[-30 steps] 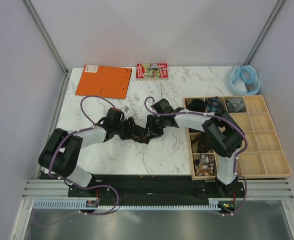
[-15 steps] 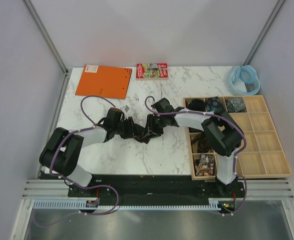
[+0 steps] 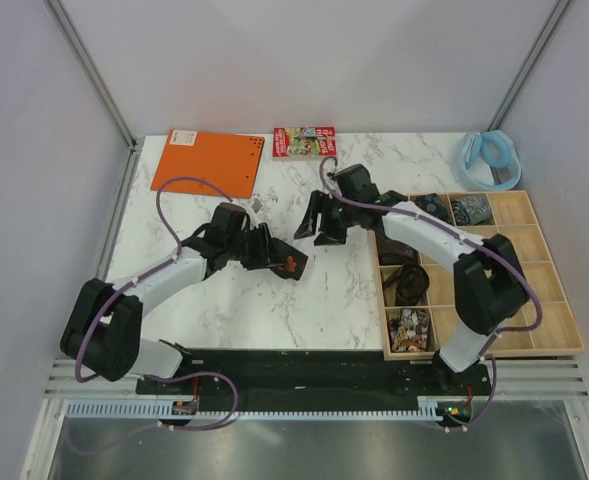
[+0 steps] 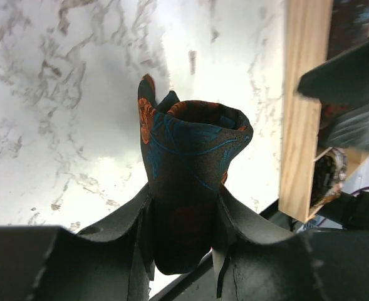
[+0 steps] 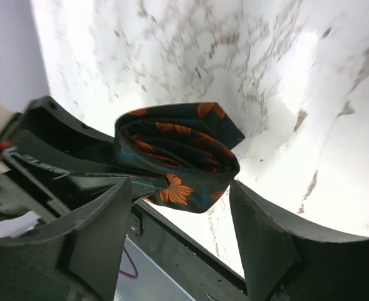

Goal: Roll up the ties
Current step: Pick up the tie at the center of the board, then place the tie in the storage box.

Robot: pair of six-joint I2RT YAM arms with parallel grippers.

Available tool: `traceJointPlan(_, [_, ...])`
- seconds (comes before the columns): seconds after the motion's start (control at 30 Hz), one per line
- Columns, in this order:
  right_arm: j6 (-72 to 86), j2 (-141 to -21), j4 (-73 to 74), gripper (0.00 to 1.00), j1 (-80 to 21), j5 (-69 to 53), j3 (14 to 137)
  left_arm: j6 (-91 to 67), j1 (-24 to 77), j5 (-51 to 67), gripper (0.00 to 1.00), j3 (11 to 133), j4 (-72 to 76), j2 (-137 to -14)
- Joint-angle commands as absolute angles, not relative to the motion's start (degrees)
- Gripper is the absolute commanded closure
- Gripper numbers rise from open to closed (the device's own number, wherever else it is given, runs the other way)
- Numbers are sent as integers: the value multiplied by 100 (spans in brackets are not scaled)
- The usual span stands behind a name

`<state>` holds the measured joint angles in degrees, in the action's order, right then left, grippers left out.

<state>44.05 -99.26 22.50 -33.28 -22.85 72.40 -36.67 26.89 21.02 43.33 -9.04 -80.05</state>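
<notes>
Two robot arms work over a white marble table (image 3: 224,300). The left gripper (image 4: 184,208) pinches a rolled tie (image 4: 190,150), and the right gripper (image 3: 319,222) is spread and holds nothing.

No writing can be read: the print on the red and green booklet (image 3: 304,141) at the far edge is too small, and so is that on the white label of the orange notebook (image 3: 209,161) beside it. The roll is black with orange-red flowers and thin teal lines. It is held near the table's middle, left of the wooden tray (image 3: 484,351). In the tray's far row sit a blue coiled tie (image 3: 430,205) and a grey coiled tie (image 3: 471,209). Its left column holds a dark tie (image 3: 406,285) and, in the near corner, a pale speckled coil (image 3: 410,328). A pale blue ring (image 3: 489,155) lies beyond the tray.
</notes>
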Motion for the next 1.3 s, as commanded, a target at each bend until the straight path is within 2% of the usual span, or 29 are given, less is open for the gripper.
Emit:
traceJointPlan(0.0, [4298, -9054, 2610, 27, -2954, -1943, 7515, -3630, 2768, 2048, 98, 4860, -1362, -7586])
traceJointPlan(0.43, [4271, -7033, 3445, 22, -2197, -827, 7453, -3533, 3612, 1995, 98, 6651, -1969, -7866])
traceJointPlan(0.8, [4535, -5522, 3691, 17, -2030, 790, 7242, -3217, 4569, 2285, 98, 8725, -2056, -9472])
traceJointPlan(0.93, [4815, -4625, 3613, 15, -2030, 1860, 6875, -3357, 4693, 2355, 98, 9350, -2048, -10071])
traceJointPlan(1.1, [4746, -3736, 3331, 12, -2039, 2355, 6574, -3489, 4947, 2426, 98, 10342, -2030, -10818])
traceJointPlan(1.27, [4562, -3735, 3594, 12, -2039, 2417, 6759, -3735, 5185, 2513, 98, 11388, -2022, -11794])
